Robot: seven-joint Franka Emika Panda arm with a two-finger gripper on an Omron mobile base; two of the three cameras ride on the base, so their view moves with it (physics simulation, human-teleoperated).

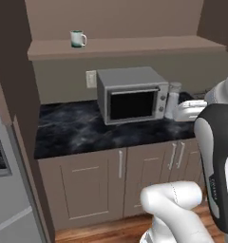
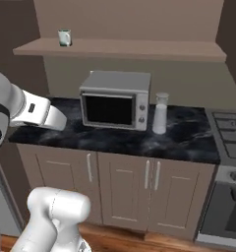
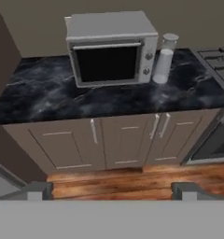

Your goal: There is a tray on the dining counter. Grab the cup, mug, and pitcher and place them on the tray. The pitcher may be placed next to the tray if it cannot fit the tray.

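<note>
Two task items wait apart: mug (image 1: 78,38) on shelf (image 1: 135,46) at eleven o'clock, pitcher (image 3: 164,59) at microwave's (image 3: 111,49) three o'clock, pincer (image 3: 112,190) spread wide, empty.

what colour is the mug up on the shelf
White with a teal lower band; the mug shows best in the left base view.

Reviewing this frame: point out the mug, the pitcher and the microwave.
mug (image 1: 78,39), left base view, its white side, up on the shelf.
pitcher (image 2: 160,115), right base view, mid-body.
microwave (image 3: 107,64), hand view, dark door glass.
</note>
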